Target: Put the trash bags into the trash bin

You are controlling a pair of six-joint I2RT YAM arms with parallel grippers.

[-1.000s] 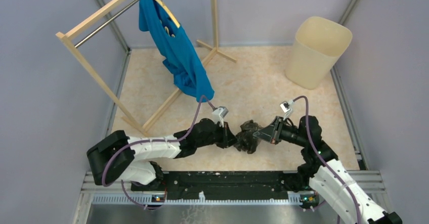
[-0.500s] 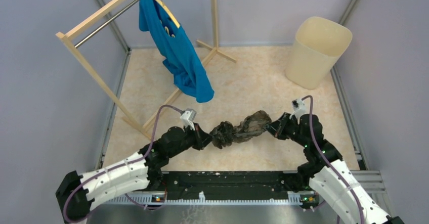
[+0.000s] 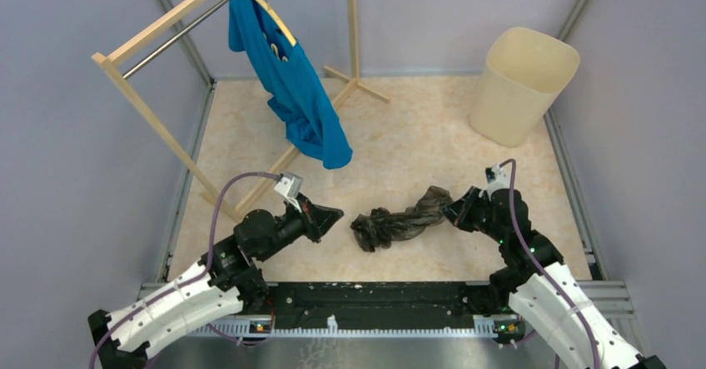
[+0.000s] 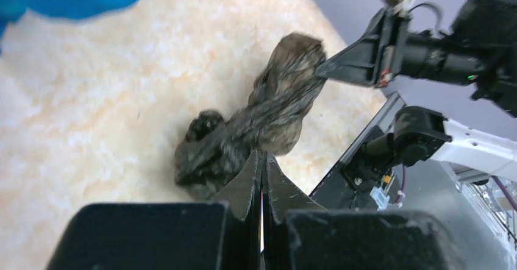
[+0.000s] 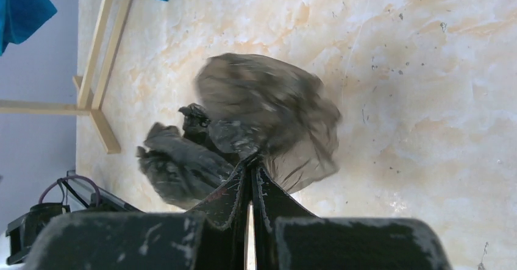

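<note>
Dark glossy plastic is now held at one end only: the left hand (image 3: 331, 213), which a moment ago pinched the near end of the bag (image 3: 398, 221), has let go and drawn back, its fingers pressed together on nothing. The right hand (image 3: 451, 211) stays clamped on the bag's far end, the rest trailing low over the desk (image 3: 416, 136). That likely leaves the right arm alone to carry it to the cream bin (image 3: 524, 86), well apart in the far right corner.
</note>
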